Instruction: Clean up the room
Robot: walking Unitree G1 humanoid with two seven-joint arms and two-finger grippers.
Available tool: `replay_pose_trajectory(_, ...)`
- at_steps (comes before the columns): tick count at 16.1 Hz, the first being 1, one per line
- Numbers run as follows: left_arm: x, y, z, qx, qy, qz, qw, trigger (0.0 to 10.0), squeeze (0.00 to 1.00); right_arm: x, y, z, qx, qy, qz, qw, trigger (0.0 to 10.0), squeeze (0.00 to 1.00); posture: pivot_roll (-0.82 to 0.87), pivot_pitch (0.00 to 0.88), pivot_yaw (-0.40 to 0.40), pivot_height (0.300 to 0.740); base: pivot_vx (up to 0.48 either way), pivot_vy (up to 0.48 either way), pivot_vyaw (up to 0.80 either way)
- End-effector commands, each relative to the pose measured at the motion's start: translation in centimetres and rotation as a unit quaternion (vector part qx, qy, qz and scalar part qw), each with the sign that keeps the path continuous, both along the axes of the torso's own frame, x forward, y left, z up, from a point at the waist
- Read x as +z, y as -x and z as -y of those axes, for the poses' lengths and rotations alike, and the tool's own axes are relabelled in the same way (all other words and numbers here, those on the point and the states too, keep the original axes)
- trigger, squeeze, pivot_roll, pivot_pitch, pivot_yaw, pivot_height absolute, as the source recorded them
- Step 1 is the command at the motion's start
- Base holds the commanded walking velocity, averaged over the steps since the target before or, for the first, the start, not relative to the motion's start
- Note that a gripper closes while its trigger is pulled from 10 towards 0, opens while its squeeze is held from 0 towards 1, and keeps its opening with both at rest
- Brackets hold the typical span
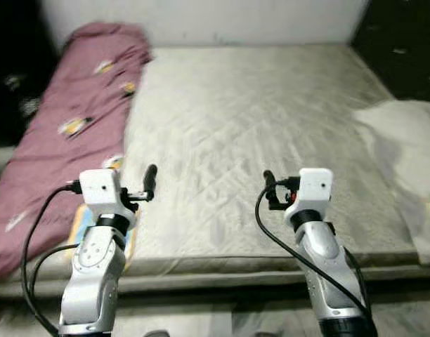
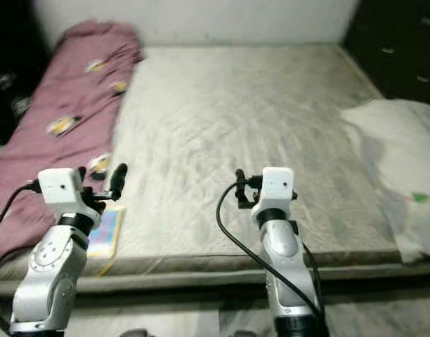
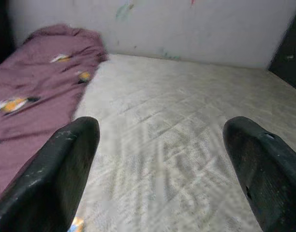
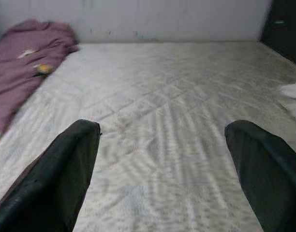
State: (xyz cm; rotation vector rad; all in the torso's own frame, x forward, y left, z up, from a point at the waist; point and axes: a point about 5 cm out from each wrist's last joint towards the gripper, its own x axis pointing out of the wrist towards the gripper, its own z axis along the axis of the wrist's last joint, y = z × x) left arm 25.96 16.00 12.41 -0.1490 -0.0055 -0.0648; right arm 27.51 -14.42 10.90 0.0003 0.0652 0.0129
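Presently both sets of my jaws stand apart, empty. The crumpled maroon patterned quilt (image 1: 67,133) lies lengthwise along the quilted grey mattress (image 1: 257,126), ahead-left of my left gripper (image 3: 160,159), nearer than my right gripper (image 4: 162,159).

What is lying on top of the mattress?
On the mattress, a maroon blanket lies along its left side, a white sheet on the right edge, a colourful flat item near the front-left corner. What the blanket covers cannot be seen.

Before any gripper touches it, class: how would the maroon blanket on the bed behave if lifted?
The maroon blanket lies in soft folds, so it is probably floppy and would drape. It spans the mattress edge, so one pinch likely drags it.
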Motion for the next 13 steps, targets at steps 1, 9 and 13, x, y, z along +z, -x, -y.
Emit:
replay_pose_trajectory(1, -0.46, 0.18, 0.32, -0.005, 0.0, -0.01, 1.0, 10.0, 0.0, -0.33, 0.16, 0.45, -0.007, 0.0, -0.009, 1.0, 10.0, 0.0, -0.03, 0.014, 0.024, 0.74, 0.0, 0.0, 0.0)
replay_pose_trajectory(9, -0.34, 0.16, 0.48, -0.006, -0.002, -0.002, 1.0, 10.0, 0.0, -0.52, 0.08, 0.52, -0.005, -0.001, -0.013, 1.0, 10.0, 0.0, -0.03, 0.008, 0.018, 0.74, 0.033, 0.0, 0.0)
replay_pose_trajectory(13, -0.36, 0.18, 0.55, -0.006, -0.001, -0.002, 1.0, 10.0, 0.0, -0.62, 0.09, 0.58, -0.006, -0.002, -0.016, 1.0, 10.0, 0.0, -0.03, 0.008, 0.016, 0.74, 0.268, 0.0, -0.41)
